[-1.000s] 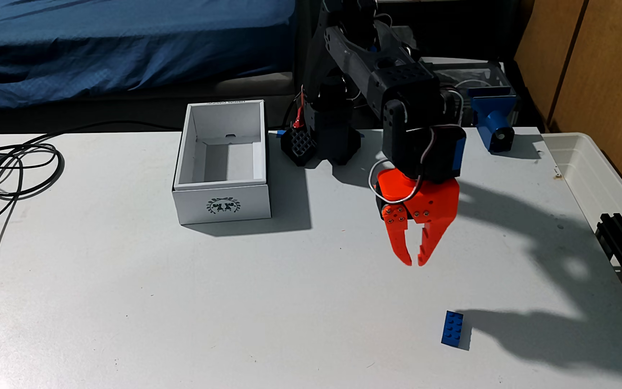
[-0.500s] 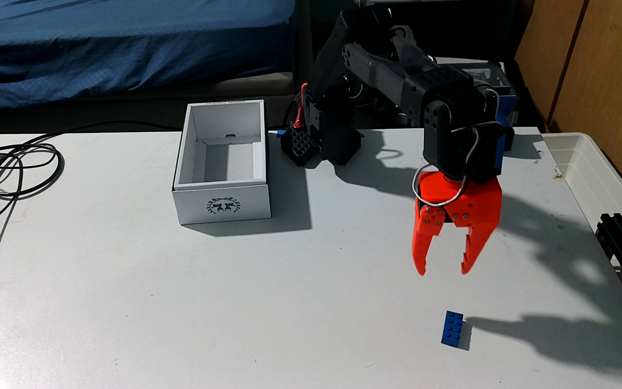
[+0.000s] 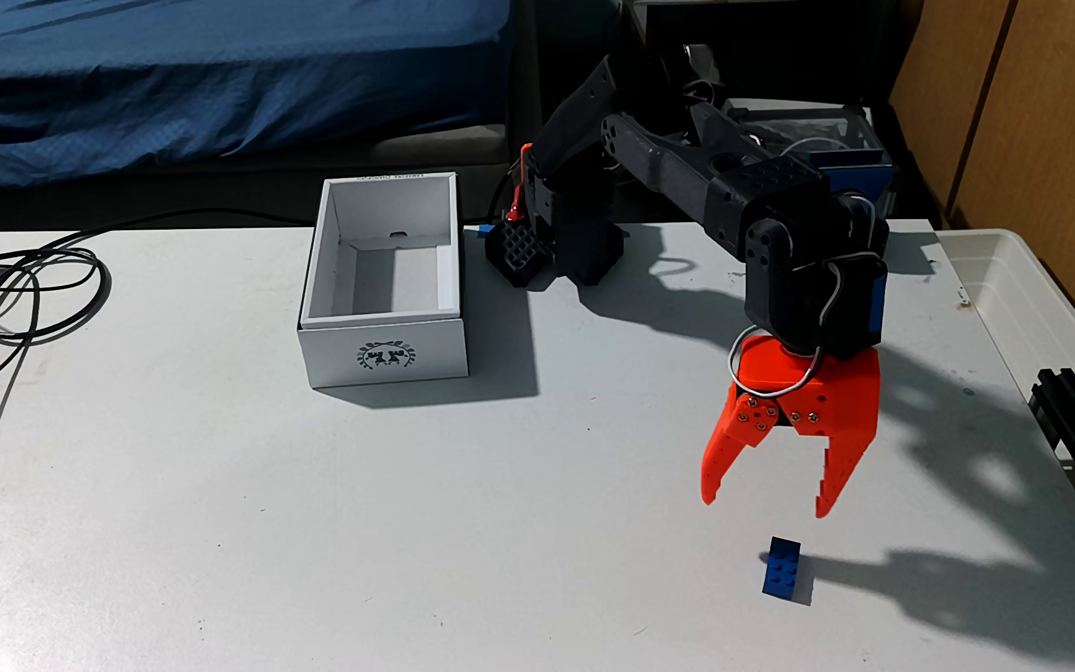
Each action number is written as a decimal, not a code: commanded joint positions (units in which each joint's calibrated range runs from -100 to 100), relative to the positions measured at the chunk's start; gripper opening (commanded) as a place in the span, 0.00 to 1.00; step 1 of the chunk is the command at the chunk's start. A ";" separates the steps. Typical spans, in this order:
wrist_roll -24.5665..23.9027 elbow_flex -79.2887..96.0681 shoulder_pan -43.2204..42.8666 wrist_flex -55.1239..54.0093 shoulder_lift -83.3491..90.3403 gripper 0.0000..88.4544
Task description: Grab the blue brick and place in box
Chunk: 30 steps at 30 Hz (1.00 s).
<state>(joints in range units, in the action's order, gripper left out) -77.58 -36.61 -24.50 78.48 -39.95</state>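
The claw (image 3: 765, 509) has dropped lower and spread wider, its jaws gaping empty just above the blue brick (image 3: 782, 568) lying on the desk (image 3: 393, 517).

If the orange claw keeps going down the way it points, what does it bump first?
Probably the blue brick: the open gripper points down just above it. Depth is unclear; it might meet the table beside it.

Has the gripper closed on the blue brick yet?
No: the gripper hangs open above the blue brick, which lies on the table untouched.
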 commanded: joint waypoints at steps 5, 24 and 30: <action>-0.37 -1.54 1.40 -4.59 0.41 0.35; -0.01 1.30 2.81 -9.50 -4.83 0.36; 0.10 1.30 2.73 -9.24 -5.08 0.35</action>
<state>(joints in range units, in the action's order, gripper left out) -77.58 -35.00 -22.07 69.43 -45.52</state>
